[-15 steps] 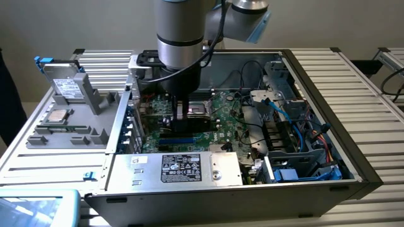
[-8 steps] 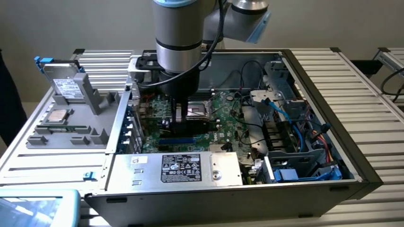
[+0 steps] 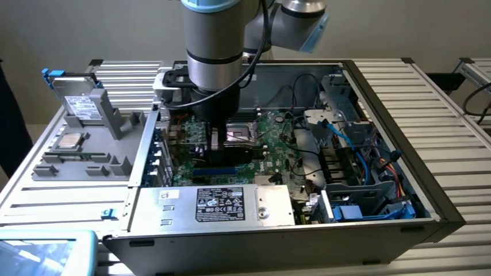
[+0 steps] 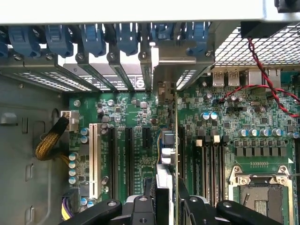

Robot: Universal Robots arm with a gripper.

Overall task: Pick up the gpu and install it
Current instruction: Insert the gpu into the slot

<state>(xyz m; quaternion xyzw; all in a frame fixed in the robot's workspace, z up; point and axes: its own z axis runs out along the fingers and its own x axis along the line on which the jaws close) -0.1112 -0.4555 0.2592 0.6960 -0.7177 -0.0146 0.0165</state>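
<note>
Exterior view: the arm reaches down into the open computer case. Its gripper hangs low over the motherboard, just beside the CPU socket, on the exterior view's left of it. The gpu shows as a dark block under the gripper, close over the board. The power supply lies on the camera's side of the socket. Outside the case, well apart from the socket toward the exterior view's left, a hard drive stands upright on a grey fixture.

Wrist view: the gripper has its 2 fingers clamped on the gpu, which is seen edge-on and upright. The card stands over the black expansion slots, with the memory slots and then the CPU socket on one side of it and the white PCI slot on the other. Its metal bracket end reaches the rear wall, among the blue latches. Whether its edge is seated in a slot I cannot tell.
</note>
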